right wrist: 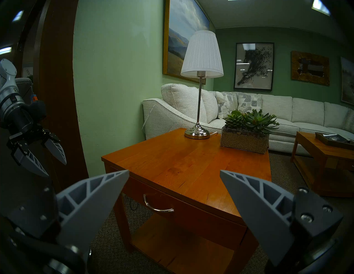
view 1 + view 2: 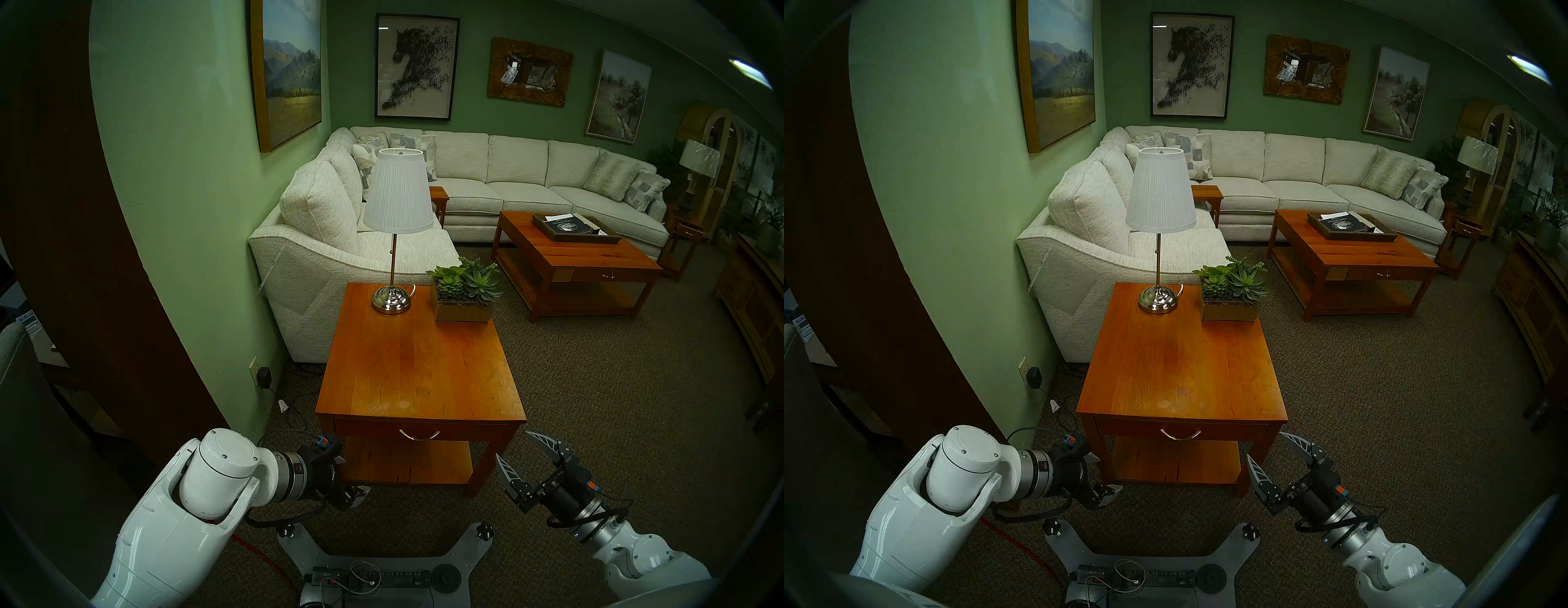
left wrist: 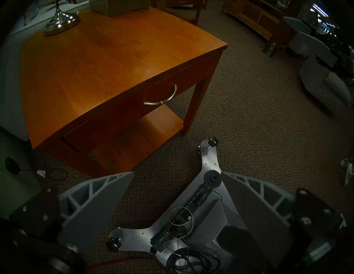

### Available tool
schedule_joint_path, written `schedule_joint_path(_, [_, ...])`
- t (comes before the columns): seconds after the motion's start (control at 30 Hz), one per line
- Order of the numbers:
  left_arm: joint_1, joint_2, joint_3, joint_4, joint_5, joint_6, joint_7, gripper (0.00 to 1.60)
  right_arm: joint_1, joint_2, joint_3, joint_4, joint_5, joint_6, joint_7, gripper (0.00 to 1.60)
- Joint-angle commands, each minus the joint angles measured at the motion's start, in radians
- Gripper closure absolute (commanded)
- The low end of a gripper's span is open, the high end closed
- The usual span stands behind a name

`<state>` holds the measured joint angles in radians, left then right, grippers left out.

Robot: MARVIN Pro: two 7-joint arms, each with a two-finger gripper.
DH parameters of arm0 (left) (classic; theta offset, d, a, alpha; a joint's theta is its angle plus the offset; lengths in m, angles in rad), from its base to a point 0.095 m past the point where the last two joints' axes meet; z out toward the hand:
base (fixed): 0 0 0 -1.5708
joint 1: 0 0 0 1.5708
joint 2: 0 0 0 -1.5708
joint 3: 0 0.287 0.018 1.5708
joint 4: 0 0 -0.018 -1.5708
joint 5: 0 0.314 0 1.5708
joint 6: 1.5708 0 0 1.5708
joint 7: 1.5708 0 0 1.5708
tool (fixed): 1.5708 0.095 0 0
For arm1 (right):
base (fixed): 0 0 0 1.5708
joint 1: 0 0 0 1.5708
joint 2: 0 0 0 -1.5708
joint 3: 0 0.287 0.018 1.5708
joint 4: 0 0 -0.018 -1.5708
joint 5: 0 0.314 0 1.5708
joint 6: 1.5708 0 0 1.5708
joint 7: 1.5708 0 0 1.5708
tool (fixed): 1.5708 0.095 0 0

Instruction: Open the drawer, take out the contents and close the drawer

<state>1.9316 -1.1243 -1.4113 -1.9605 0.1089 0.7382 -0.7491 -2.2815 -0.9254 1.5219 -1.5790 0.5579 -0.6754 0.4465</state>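
Nearest the head camera lay the robot's grey metal base plate (image 2: pixel 382 560), carrying a black power strip and loose cables, on brown carpet. Just beyond it, the left gripper (image 1: pixel 46 158) hung at the near left corner of the orange-brown wooden side table (image 2: pixel 418 361), its grey ribbed fingers (image 3: pixel 107 193) spread apart and grasping nothing. At the near right corner, the right gripper (image 2: pixel 519 458) pointed roughly level toward the table, its jaws likewise released and empty. Under the tabletop's near edge sat the wide, shallow orange-brown wooden drawer (image 2: pixel 373 429), fully pushed in, with its curved silver metal handle (image 2: pixel 419 434) centred on the front and touched by neither gripper. Its contents were hidden inside. At the table's far end stood a chrome-based lamp with a white pleated shade (image 2: pixel 398 191) on the left and a rectangular glass planter of green succulents (image 2: pixel 464 293) just to its right. Farther off, a cream sectional sofa (image 2: pixel 530 178) lined the green walls.
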Motion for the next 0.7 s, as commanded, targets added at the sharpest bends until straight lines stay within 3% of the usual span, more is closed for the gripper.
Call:
schedule_joint_path(0.0, [-0.038, -0.016, 0.041, -0.01, 0.036, 0.014, 0.028, 0.0, 0.002, 0.003, 0.005, -0.021, 0.0, -0.004, 0.0, 0.0])
schedule_joint_path(0.23, [-0.13, -0.049, 0.11, 0.059, 0.073, 0.028, 0.044, 0.0, 0.003, 0.003, 0.004, -0.019, 0.001, -0.005, 0.001, 0.0])
schedule_joint_path(0.67, [-0.248, -0.103, 0.164, 0.158, 0.11, -0.054, -0.012, 0.0, 0.005, 0.003, 0.002, -0.016, 0.001, -0.006, 0.001, 0.0])
